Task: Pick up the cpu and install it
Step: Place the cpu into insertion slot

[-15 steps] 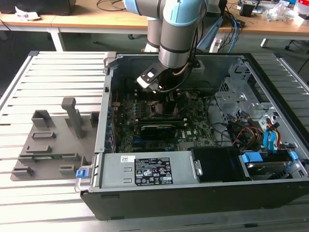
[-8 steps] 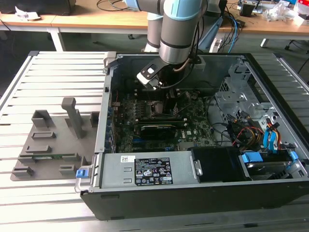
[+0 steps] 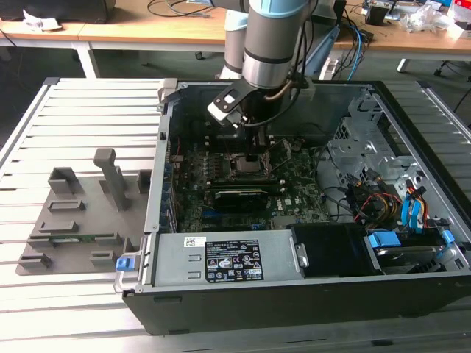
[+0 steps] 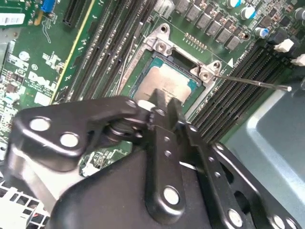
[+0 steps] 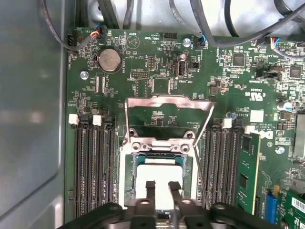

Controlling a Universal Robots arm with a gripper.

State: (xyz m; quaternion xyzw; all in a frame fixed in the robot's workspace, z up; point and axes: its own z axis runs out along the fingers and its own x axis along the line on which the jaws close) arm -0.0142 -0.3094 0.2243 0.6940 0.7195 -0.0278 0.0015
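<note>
The computer case (image 3: 243, 294) lies open side up for reach to the motherboard (image 3: 294, 198), in whose far half the load plate (image 5: 167, 102) stands raised to free the socket where the cpu (image 5: 159, 169) lies flat, the gripper (image 5: 162, 185) just over it, jaws narrowly parted, holding nothing.

An open black tower computer case (image 3: 294, 301) lies on its side on a pale slatted metal table (image 3: 88, 103). Just beside it, on the exterior view's left, sits a grey plastic fixture tray with upright posts (image 3: 73, 220). Inside the case, a green motherboard (image 5: 157, 81) carries a round silver coin battery (image 5: 109, 59) and rows of black memory slots (image 5: 90, 162). Toward the exterior view's right lies what looks like a tangle of orange and yellow cables (image 3: 375, 202).
</note>
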